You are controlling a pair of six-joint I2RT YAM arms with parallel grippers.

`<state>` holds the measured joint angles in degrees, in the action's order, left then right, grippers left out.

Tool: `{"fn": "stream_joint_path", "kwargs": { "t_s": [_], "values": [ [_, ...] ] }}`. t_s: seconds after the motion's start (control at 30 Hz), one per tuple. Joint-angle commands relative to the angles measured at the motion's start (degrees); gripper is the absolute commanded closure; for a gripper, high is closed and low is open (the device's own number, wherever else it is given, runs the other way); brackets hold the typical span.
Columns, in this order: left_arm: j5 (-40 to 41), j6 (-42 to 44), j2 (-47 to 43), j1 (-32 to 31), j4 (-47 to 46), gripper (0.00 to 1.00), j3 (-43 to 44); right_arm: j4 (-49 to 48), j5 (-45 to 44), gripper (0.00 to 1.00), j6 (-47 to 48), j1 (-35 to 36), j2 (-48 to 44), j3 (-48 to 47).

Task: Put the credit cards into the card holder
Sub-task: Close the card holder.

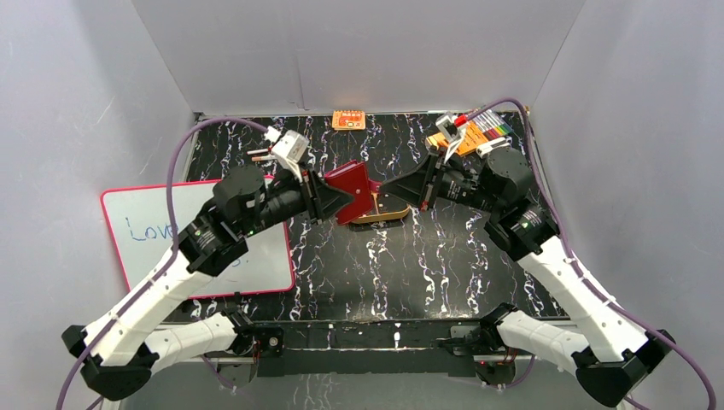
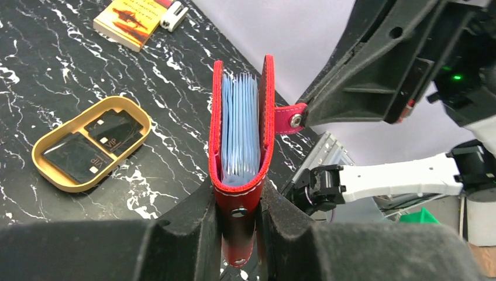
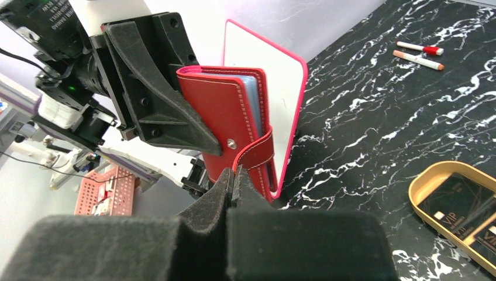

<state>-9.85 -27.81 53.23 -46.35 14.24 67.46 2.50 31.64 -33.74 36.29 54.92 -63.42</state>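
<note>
Below the red wallet [image 3: 219,111], gripped at its fold by the left jaws, tab [image 3: 257,153] pinched in the right jaws, a tan tray [image 2: 38,157] holds two dark cards [image 2: 114,130].

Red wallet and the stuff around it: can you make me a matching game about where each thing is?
Things:
1. card holder
2. dark cards
3. snap tab
4. whiteboard

Places:
A. lying in the tan tray
B. pinched by the right gripper
C. lying flat at the left side
D. held up in the air by the left gripper

Pairs: 1-D, 2-A, 3-B, 4-C
</note>
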Motion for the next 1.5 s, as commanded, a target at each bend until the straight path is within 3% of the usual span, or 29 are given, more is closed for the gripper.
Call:
{"fn": "stream_joint_path", "kwargs": {
  "t_s": [0.0,0.87,1.47],
  "values": [
    [5.7,1.2,3.8,0.1,2.4,1.0,4.4,3.5,-1.5,1.0,2.4,0.1,1.5,-4.6],
    [7.7,1.1,9.6,0.1,0.4,1.0,5.1,1.2,-1.5,1.0,1.4,0.4,9.4,-3.6],
    [8.3,1.1,11.4,0.1,-0.1,1.0,5.7,5.6,-4.0,1.0,4.7,2.1,11.5,-5.8]
  ]
}}
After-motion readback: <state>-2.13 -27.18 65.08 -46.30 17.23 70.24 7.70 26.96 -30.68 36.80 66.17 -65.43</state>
